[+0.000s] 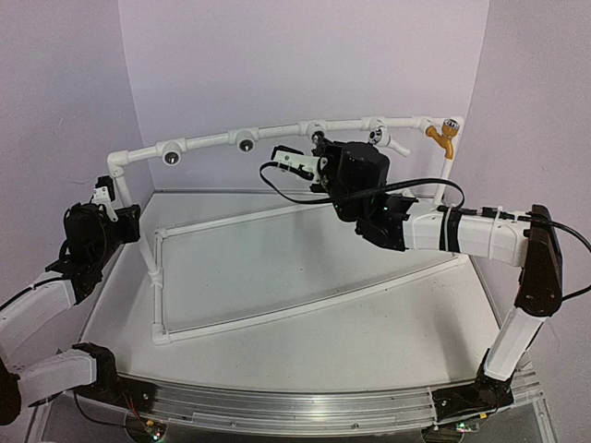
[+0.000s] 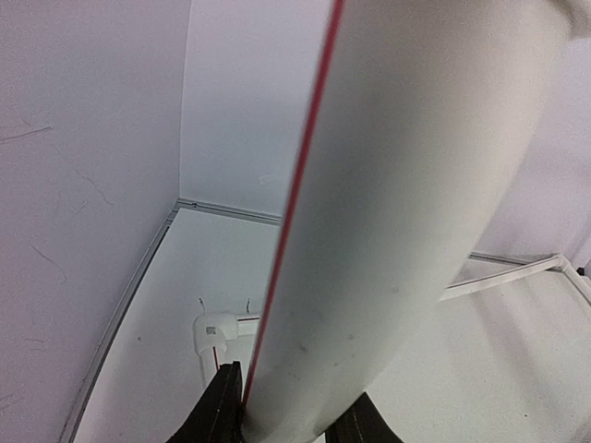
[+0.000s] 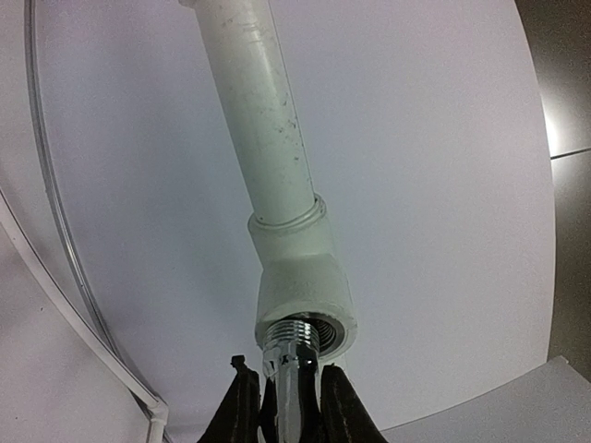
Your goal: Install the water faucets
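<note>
Nearest, on the left side of the tabletop [image 1: 305, 360]: left end effector [image 1: 125, 217] pinching the left upright of the white pipe frame [image 1: 160, 295], dark fingers [image 2: 222, 411] pressed against either side of the tube. Frame base flat on the tabletop, top rail raised across the back.

Farther back, up at that top rail: right end effector [image 3: 288, 406] pinching the silver-grey metal faucet [image 3: 290, 355], threaded end at the mouth of a white tee fitting [image 3: 309, 291], touching its rim.

Along the same rail to the right: white faucet [image 1: 383, 138] seated in its fitting, and beyond it the orange-yellow faucet [image 1: 445, 138] at the corner, spout pointing down. To the left: two tee fittings [image 1: 245, 141] with dark round holes facing forward.

Farthest: plain pale wall [image 1: 305, 55].
</note>
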`<state>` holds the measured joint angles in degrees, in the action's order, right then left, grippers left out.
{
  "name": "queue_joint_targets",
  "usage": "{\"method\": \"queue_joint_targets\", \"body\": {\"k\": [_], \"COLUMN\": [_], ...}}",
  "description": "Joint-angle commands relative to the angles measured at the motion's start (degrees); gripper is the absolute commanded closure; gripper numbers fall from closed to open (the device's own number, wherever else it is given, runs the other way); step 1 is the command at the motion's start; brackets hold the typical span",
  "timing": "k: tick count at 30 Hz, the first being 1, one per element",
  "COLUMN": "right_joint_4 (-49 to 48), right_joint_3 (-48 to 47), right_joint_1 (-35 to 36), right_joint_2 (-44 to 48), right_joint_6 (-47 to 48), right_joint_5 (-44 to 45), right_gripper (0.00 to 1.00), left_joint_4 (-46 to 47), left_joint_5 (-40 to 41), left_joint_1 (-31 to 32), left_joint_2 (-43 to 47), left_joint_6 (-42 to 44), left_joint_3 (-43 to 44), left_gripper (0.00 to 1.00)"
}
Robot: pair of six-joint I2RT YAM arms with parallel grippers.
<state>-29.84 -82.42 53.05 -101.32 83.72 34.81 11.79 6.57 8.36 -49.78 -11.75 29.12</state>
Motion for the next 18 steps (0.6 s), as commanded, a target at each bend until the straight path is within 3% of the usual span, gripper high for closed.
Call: {"method": "queue_joint_targets", "body": {"k": [1, 18], "right_joint_4": [-2.95, 0.24], "right_joint_3": [-3.68, -4.6], "right_joint_1": [-0.95, -2.97], "right_joint_2": [1.58, 2.65], "right_joint_6": [-1.01, -2.15], "right_joint_5": [-0.67, -2.0], "right_gripper": [1.0, 1.0], "left_joint_4": [-2.48, -2.35], "left_joint_5": [-0.59, -1.04], "left_joint_1": [-0.56, -0.54], "left_joint_2": [-0.29, 0.3], "left_joint_6": [-8.38, -8.55], "left_joint_3": [-1.59, -2.2], "left_gripper": [1.0, 1.0]}}
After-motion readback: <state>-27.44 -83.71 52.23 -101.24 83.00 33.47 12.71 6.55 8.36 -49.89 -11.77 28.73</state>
